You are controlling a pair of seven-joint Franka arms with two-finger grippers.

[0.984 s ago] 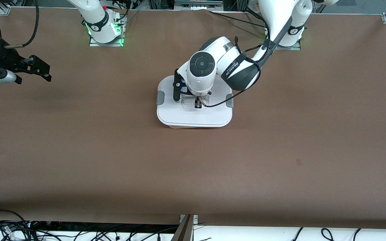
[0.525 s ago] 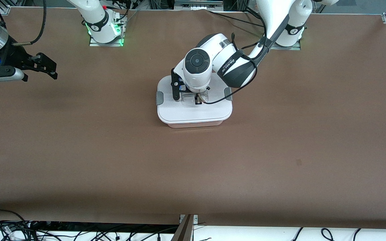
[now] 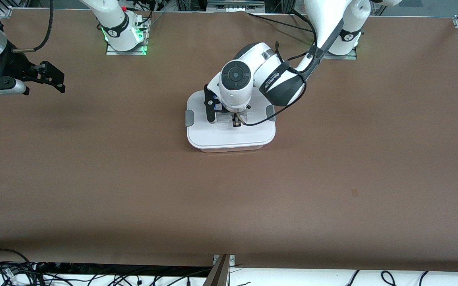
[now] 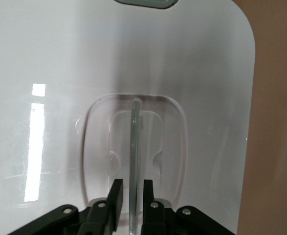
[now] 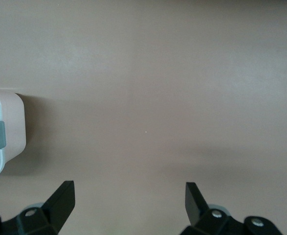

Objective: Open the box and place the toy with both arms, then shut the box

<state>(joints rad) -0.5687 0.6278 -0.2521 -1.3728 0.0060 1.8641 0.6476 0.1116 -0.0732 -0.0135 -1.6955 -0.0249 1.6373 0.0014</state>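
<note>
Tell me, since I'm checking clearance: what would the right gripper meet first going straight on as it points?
Probably only bare table: the right gripper stands open above it, with the box off to one side of its line.

The box (image 3: 230,135) sits closed near the table's middle, a rounded rectangular tub with translucent pinkish walls (image 5: 12,128) showing under a flat white lid (image 4: 60,73). A grey clip (image 3: 189,118) sits at the lid edge toward the right arm's end and another (image 3: 271,113) toward the left arm's end. In the lid's centre lies a clear recessed well with a thin upright handle bar (image 4: 134,147) running across it. The lid lies flat and square on the tub.
</note>
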